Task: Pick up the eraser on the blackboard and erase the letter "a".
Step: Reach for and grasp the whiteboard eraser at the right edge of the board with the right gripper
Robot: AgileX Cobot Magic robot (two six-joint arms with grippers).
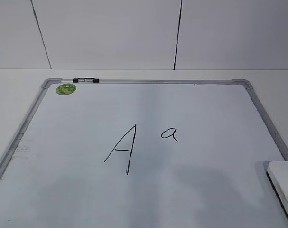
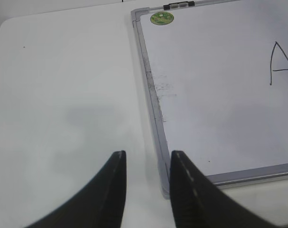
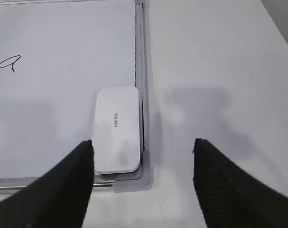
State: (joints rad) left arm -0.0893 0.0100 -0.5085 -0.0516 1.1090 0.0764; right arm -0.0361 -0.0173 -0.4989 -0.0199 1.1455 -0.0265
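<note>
1. The eraser (image 3: 117, 129) lies flat in the near right corner of the blackboard (image 1: 148, 190), its long right edge against the frame and its near end almost at the bottom rail. In the exterior view only its far end shows, at the right margin.
2. The right gripper (image 3: 143, 147) hangs above that corner, jaws spread wide and holding nothing. The left finger sits over the eraser's left edge, while the right finger is well out over the bare table (image 3: 219, 61).
3. So the gripper looks off-centre, and I judge it needs to shift left until the eraser sits midway between the fingers before it descends.
4. The frame is the snag: the eraser hugs it, so the right finger may land on the rail. Coming down straight and closing across the short width, above the rail, seems the safest way.
5. Grip firmly but keep the eraser level, so the underside can meet the board flat.
6. The letter "a" (image 1: 169, 134) waits far and to the left of the eraser, just right of the big capital "A" (image 1: 122, 149). Keep the wiping short so the capital stays intact.
7. The left gripper (image 2: 148, 159) hovers over the board's near left corner, jaws a little apart and empty. It is well clear of the work.
8. The green sticker (image 1: 66, 88) and the small black clip (image 1: 86, 80) sit at the far left, out of the way.
</note>
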